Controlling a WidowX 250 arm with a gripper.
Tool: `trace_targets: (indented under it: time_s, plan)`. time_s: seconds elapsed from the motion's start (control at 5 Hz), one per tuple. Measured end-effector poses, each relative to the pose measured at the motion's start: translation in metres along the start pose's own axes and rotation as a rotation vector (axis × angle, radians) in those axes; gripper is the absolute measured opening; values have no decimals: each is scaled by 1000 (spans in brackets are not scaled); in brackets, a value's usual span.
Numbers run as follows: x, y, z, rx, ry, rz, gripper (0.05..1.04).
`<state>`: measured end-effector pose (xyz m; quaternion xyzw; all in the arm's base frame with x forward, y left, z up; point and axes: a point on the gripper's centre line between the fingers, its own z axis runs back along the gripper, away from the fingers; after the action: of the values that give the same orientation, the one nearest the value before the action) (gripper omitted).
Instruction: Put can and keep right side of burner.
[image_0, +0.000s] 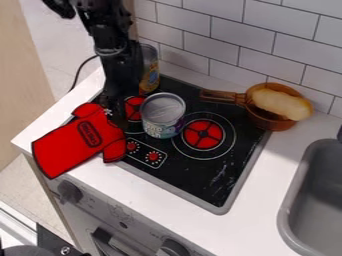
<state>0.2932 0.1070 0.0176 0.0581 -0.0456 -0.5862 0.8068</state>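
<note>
My gripper (117, 114) hangs just beside the silver-topped can (162, 122), and I cannot tell how wide I am spread or whether I hold anything. The can is between the red burners (202, 134), so I judge the right-side placement still undone.

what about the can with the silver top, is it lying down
No, the can stands upright on the black stovetop, its round top facing up.

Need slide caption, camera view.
Silver-topped cylindrical can between two red round burners on black flat stovetop, black robot arm alongside, red cloth mitt nearby.
</note>
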Motion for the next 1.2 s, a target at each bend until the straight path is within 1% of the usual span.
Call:
trace_targets:
  time_s: [0.2,0.4,0.6,0.8,1.0,1.2]
  plan:
    - [9,0,-5,2,-15,-56,999]
    - [21,-3,-15,-51,-27,-109,999]
    - [31,-14,-21,-62,-45,-181,999]
    - [39,-21,-15,-37,-77,-224,999]
    - [50,-26,-9,-24,-101,-238,999]
    - [72,-29,-8,-34,-80,-153,999]
